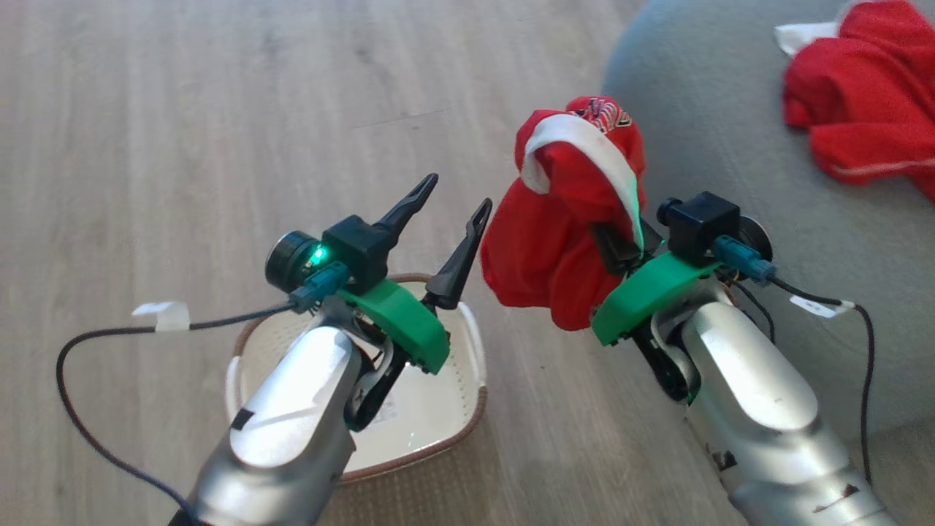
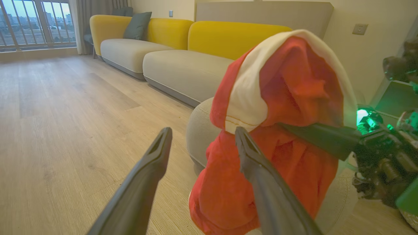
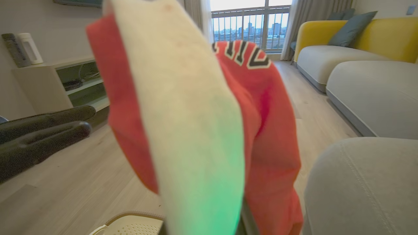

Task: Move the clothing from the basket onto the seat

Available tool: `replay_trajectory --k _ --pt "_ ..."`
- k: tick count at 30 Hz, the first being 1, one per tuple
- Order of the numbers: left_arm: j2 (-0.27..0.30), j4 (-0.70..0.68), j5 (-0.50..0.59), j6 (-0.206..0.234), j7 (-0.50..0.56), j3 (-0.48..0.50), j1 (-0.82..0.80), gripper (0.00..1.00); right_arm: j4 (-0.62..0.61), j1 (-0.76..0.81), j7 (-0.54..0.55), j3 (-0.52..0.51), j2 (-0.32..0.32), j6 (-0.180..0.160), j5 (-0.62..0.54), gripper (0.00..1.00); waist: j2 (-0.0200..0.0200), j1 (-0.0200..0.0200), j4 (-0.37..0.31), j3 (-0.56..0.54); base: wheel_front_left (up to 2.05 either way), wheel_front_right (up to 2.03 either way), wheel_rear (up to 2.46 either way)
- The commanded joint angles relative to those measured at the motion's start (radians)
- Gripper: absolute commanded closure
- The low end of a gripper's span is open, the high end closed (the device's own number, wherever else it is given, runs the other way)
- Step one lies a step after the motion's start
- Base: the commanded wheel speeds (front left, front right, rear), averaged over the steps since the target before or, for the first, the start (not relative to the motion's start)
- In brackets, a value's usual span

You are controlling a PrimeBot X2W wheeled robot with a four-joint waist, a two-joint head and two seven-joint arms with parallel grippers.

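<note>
A red garment with white trim [image 1: 562,234] hangs bunched in the air over the floor, draped over my right gripper [image 1: 612,245], which is shut on it; the fingertips are buried in the cloth. It sits just left of the grey seat [image 1: 716,131]. Dark letters show on its top fold [image 3: 248,55]. Another red piece of clothing [image 1: 862,95] lies on the seat at the far right. My left gripper [image 1: 458,192] stands open beside the hanging garment, holding nothing, above the cream basket [image 1: 467,409]. In the left wrist view its fingers [image 2: 156,156] spread in front of the cloth [image 2: 294,85].
Wood floor [image 1: 219,109] stretches ahead and to the left. Black cables [image 1: 80,351] trail from both wrists. A yellow and grey sofa [image 2: 183,62] runs along the far wall, and a low shelf unit [image 3: 65,81] stands on the other side.
</note>
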Motion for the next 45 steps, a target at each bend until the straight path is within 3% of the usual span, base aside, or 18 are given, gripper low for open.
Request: replay_trajectory --k 1,14,22,35,45 --pt "0.017 -0.026 0.012 -0.004 -0.005 0.043 -0.021 0.00 -0.044 -0.008 -0.007 0.001 0.014 0.000 -0.008 1.00 0.0000 0.0000 -0.053 0.000 0.00 0.00 0.00" --pt "0.024 -0.028 0.075 -0.028 -0.005 0.122 0.027 0.00 -0.154 0.085 -0.007 -0.101 0.011 0.000 -0.026 1.00 0.0000 0.0000 -0.258 0.006 0.00 0.00 0.00" --pt "0.025 -0.032 0.104 -0.036 -0.005 0.161 0.056 0.00 -0.213 0.135 -0.007 -0.137 0.002 0.000 -0.033 1.00 0.0000 0.0000 -0.344 0.004 0.00 0.00 0.00" --pt "0.025 -0.042 0.130 -0.047 -0.005 0.153 0.045 0.00 -0.286 0.119 -0.007 -0.218 -0.043 0.000 -0.094 1.00 0.0000 0.0000 -0.357 0.065 0.00 0.00 0.00" --pt "0.066 -0.059 0.140 -0.049 -0.005 0.123 0.019 0.00 -0.250 -0.092 -0.007 -0.297 -0.134 0.000 -0.163 1.00 0.0000 0.0000 -0.330 0.181 0.00 0.00 0.00"
